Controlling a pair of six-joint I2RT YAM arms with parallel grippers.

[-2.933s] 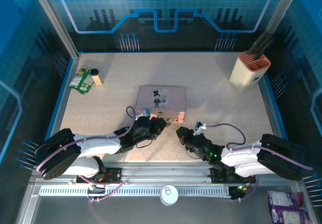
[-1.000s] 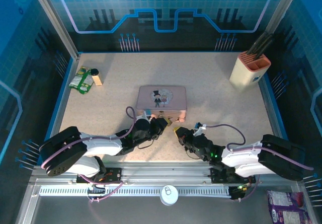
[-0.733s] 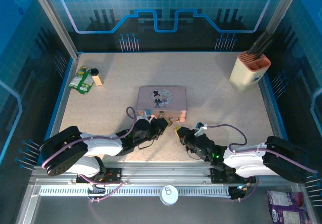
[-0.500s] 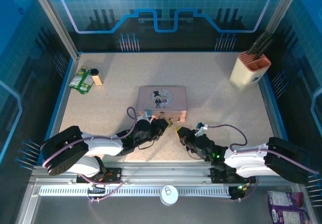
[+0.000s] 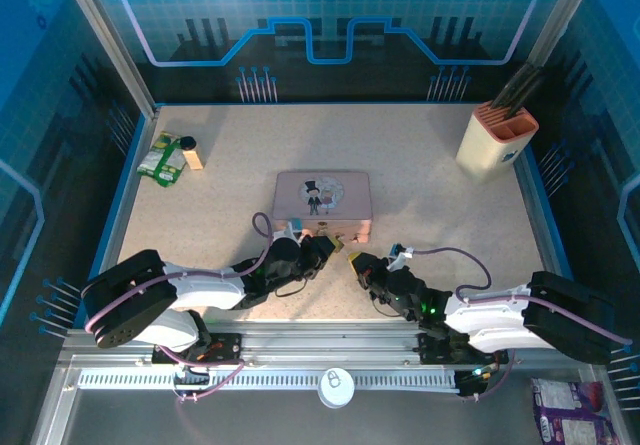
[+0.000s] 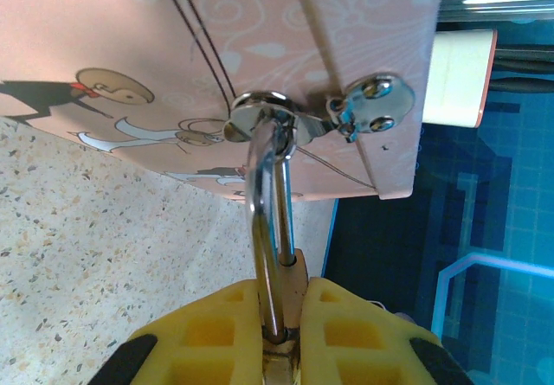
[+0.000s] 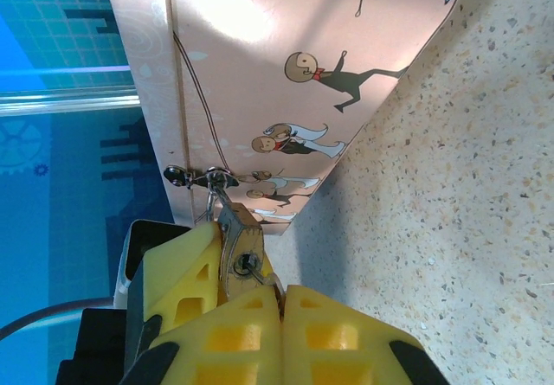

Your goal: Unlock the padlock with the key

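A small brass padlock (image 6: 299, 274) hangs by its silvery shackle (image 6: 267, 221) from the hasp (image 6: 363, 108) on the front of the pink tin (image 6: 260, 39). My left gripper (image 6: 281, 297) is shut on the padlock body. In the right wrist view, the padlock (image 7: 242, 234) faces me with the thin dark key (image 7: 258, 266) stuck in its keyhole. My right gripper (image 7: 281, 291) is shut on the key's head. From above, the left gripper (image 5: 322, 248) and right gripper (image 5: 356, 261) meet at the tin's (image 5: 322, 193) near edge.
A beige knife block (image 5: 497, 135) stands at the back right. Green snack packets (image 5: 165, 155) lie at the back left. A white lid (image 5: 335, 387) rests on the front rail, and a purple bag (image 5: 570, 410) lies off the table at the near right.
Over the last second both grippers hold nearly still at the padlock. Since the oldest frame the tin has shifted slightly right.
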